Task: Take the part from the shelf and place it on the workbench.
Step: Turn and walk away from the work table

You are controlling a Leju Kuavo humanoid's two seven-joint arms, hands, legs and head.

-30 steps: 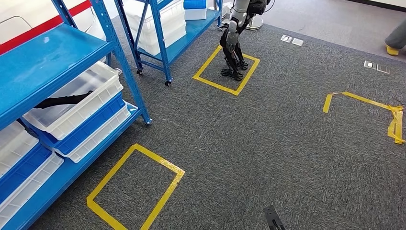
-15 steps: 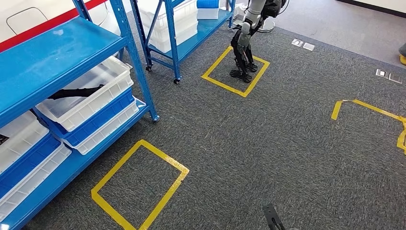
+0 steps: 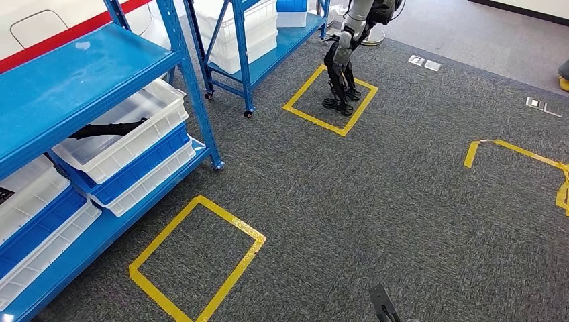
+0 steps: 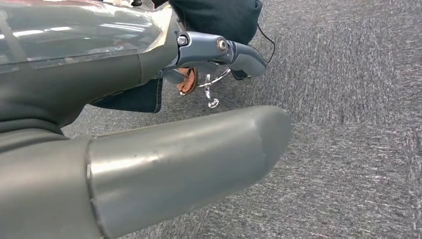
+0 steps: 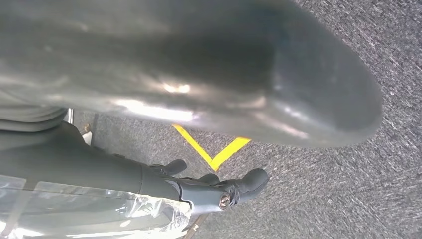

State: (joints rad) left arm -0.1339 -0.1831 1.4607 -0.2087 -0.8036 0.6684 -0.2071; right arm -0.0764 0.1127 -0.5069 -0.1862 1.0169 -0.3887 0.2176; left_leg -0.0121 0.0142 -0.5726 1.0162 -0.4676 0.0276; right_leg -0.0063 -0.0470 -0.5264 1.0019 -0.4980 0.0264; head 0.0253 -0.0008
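In the head view, a blue shelf (image 3: 74, 74) is seen at the left, with a black part (image 3: 107, 129) lying in a white bin (image 3: 127, 137) on its bottom level. A yellow tape square (image 3: 198, 261) is marked on the grey carpet (image 3: 376, 194) near the shelf. Another robot (image 3: 345, 50) is seen standing in a far tape square.

In the left wrist view, the left hand (image 4: 149, 149) is held over carpet, empty, fingers extended.

In the right wrist view, the right hand (image 5: 199, 74) is likewise seen empty, fingers extended.

A long black part (image 3: 107, 129) is lying slantwise in the top white bin (image 3: 127, 144) on the blue shelf (image 3: 74, 80).
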